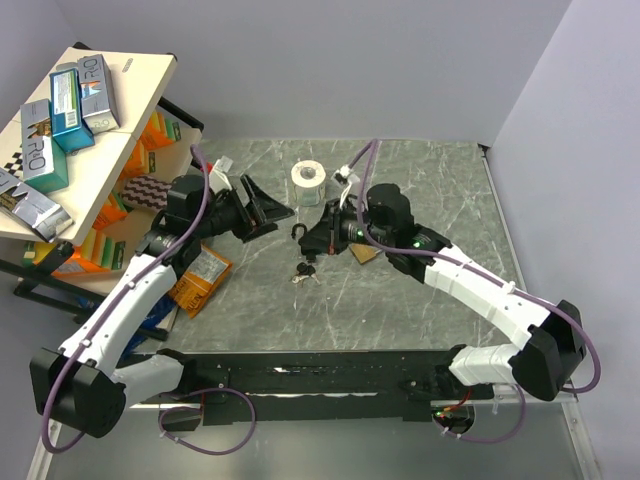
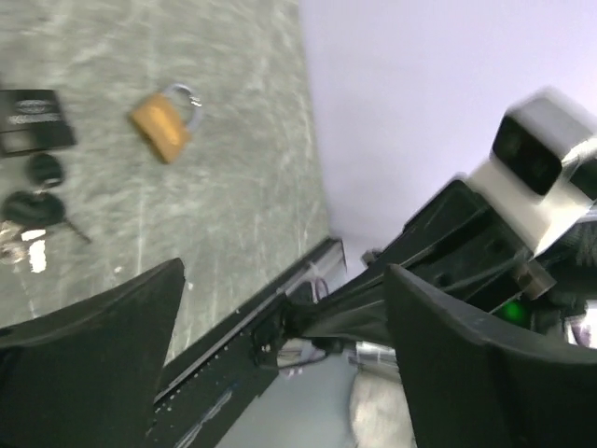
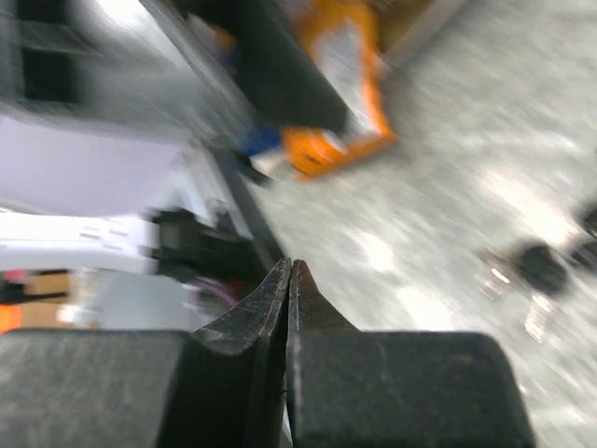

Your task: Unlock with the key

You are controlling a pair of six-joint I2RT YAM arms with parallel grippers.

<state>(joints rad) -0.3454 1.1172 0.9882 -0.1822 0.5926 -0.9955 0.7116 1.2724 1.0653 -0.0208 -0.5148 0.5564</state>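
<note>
1 small bunch of black-headed keys (image 1: 305,272) lies loose on the grey table (image 1: 420,180), gripped by nothing, near the middle and on the near side of both grippers. Right gripper (image 3: 291,269) hangs just behind the bunch, jaws pressed shut with nothing between them. Left gripper (image 1: 272,220) stands wide open and empty a little to the left. Brass padlock (image 2: 163,126) rests apart from the keys, near a black padlock (image 2: 33,119). Likely trouble: the flat, thin keys could skid or be pinched by the ring, leaving no blade free for the keyhole. An unheld padlock would probably slide away under the push. 2 arms this close could also knock together.
</note>
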